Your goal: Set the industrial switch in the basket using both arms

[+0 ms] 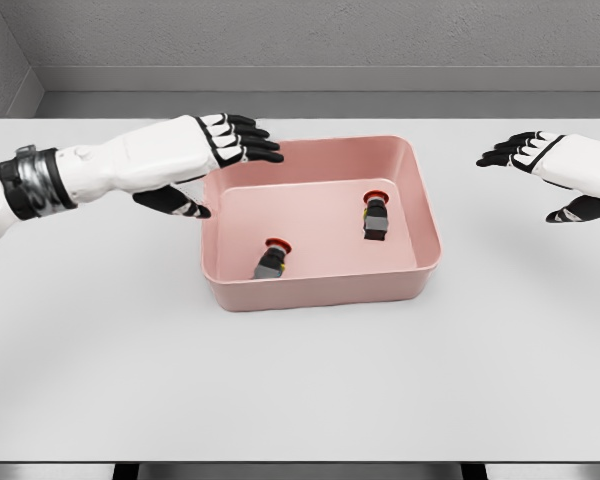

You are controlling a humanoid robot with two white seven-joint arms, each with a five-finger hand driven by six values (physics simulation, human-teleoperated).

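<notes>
While both switches (pixel 272 260) (pixel 376 216) lie in basket (pixel 320 290) | left hand (pixel 225 145) (empty) spread | right hand (pixel 550 165) spread

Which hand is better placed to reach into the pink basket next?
Probably the left hand: its open fingers already overlap the pink basket's rim, while the open right hand hovers well clear of it.

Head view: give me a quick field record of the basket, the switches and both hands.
basket: pink basket, on the white table
switch 1: red-capped switch lying inside, near front wall
switch 2: second switch lying inside, right of middle
left hand: left hand open, over basket's left rim, holding nothing
right hand: right hand open, right of basket, apart from it
</notes>
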